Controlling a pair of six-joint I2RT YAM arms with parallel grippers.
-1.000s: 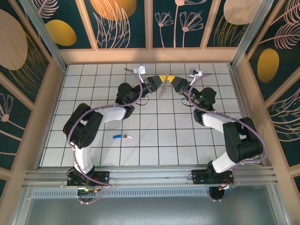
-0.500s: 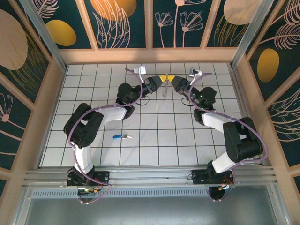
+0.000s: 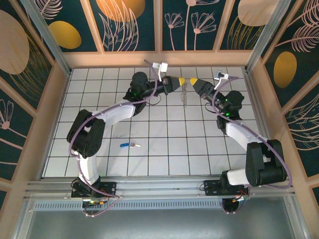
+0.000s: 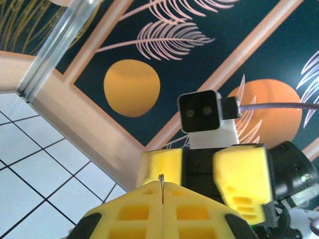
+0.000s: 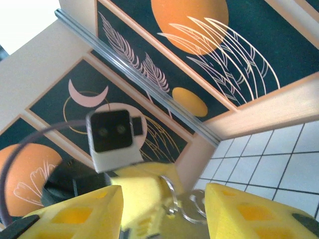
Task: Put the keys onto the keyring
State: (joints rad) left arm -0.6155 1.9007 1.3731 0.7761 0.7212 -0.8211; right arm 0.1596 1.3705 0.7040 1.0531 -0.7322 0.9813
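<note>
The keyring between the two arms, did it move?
Yes. The keyring has gone right, toward the right wall, crossing a line of the floor tiles.

I'm in a robot lab's test cell, boxed in on every side: under me a white table [image 3: 164, 149] ruled into square tiles, around it pale wooden framing [image 3: 159, 59] holding dark teal wall panels [image 3: 129, 25] painted with leaves and orange discs. Along the near edge runs an aluminium rail [image 3: 159, 185], and my left arm's base [image 3: 92, 189] and right arm's base [image 3: 224, 188] sit bolted to it.
</note>
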